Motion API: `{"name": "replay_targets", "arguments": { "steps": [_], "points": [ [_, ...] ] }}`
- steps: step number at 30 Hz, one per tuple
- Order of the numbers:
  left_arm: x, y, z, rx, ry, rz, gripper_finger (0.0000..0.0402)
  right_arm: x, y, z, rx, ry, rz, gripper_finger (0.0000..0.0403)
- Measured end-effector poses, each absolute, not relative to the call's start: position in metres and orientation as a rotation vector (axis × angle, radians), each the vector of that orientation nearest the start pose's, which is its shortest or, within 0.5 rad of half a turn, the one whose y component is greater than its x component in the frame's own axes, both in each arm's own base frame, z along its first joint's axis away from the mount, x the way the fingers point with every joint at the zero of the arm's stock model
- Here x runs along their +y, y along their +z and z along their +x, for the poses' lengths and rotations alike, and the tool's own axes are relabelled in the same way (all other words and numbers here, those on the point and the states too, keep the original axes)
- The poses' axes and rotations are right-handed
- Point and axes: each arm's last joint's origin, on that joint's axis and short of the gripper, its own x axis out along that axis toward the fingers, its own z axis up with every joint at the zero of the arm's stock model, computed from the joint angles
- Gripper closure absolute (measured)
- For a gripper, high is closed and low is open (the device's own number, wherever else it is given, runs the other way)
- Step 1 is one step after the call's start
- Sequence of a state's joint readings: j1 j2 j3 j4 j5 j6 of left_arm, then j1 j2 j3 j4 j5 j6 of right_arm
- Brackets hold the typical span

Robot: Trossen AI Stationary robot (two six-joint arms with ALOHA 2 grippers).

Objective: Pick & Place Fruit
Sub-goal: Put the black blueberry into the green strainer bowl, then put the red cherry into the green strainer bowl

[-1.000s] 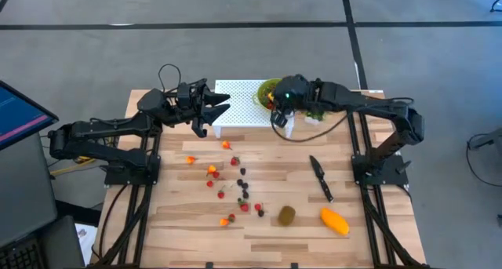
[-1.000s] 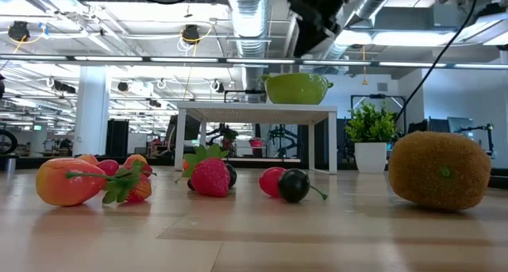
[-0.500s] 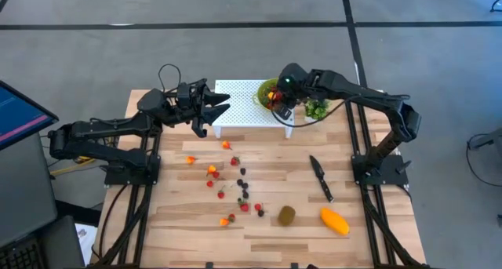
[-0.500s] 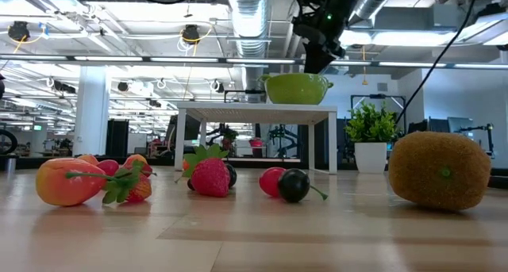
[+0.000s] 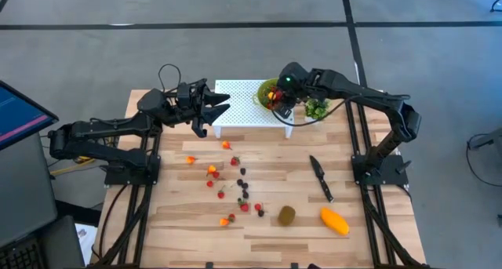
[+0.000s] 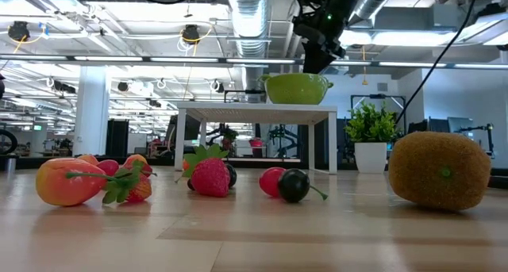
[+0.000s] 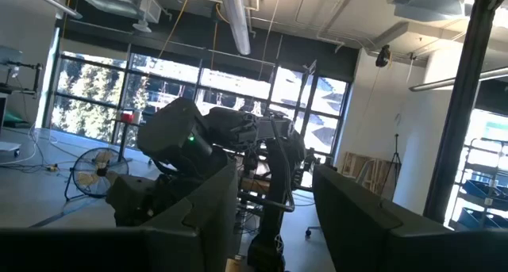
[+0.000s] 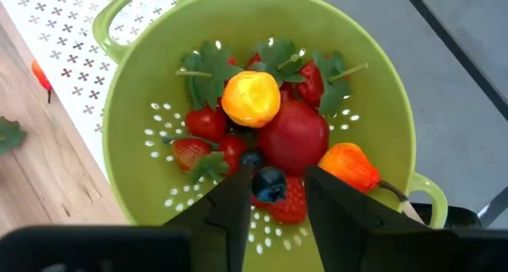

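Observation:
My right gripper (image 5: 276,101) hangs over the green colander (image 5: 269,92), fingers pointing down and open (image 8: 278,194). The colander stands on a white perforated stand (image 5: 239,104) and holds strawberries, a red apple-like fruit, a yellow piece and an orange one. A dark berry (image 8: 270,185) shows between my right fingers, narrower than their gap and lying among the fruit. Small berries (image 5: 227,175), a brown kiwi (image 5: 287,215) and an orange-yellow mango (image 5: 334,220) lie on the wooden table. My left gripper (image 5: 216,106) waits open, raised by the stand's left end.
A slim black knife (image 5: 320,177) lies on the table right of the berries. A small green potted plant (image 5: 316,108) stands just right of the colander, beneath my right arm. In the low view the kiwi (image 6: 440,170) and strawberries (image 6: 210,177) sit near the camera.
My right gripper has shifted slightly and come a little lower above the colander, and has then held still for the last half second. The left arm and the fruit on the table have kept their places.

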State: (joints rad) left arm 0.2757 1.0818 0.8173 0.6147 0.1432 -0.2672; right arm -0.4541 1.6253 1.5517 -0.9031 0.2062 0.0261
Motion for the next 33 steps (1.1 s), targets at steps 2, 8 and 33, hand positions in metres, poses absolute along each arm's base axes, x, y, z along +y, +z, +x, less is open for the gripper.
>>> {"name": "replay_targets", "arguments": {
  "steps": [2, 8, 33],
  "points": [
    [0.061, 0.364, 0.231, -0.358, 0.084, -0.191, 0.0243, -0.153, 0.329, 0.3, 0.981, -0.619, 0.146, 0.028],
    [0.061, 0.363, 0.231, -0.358, 0.084, -0.191, 0.0243, -0.153, 0.329, 0.299, 0.988, -0.622, 0.153, 0.0248],
    [0.061, 0.363, 0.231, -0.357, 0.085, -0.191, 0.0243, -0.031, 0.331, 0.338, 0.924, -0.335, 0.08, 0.0222]
  ]
}}
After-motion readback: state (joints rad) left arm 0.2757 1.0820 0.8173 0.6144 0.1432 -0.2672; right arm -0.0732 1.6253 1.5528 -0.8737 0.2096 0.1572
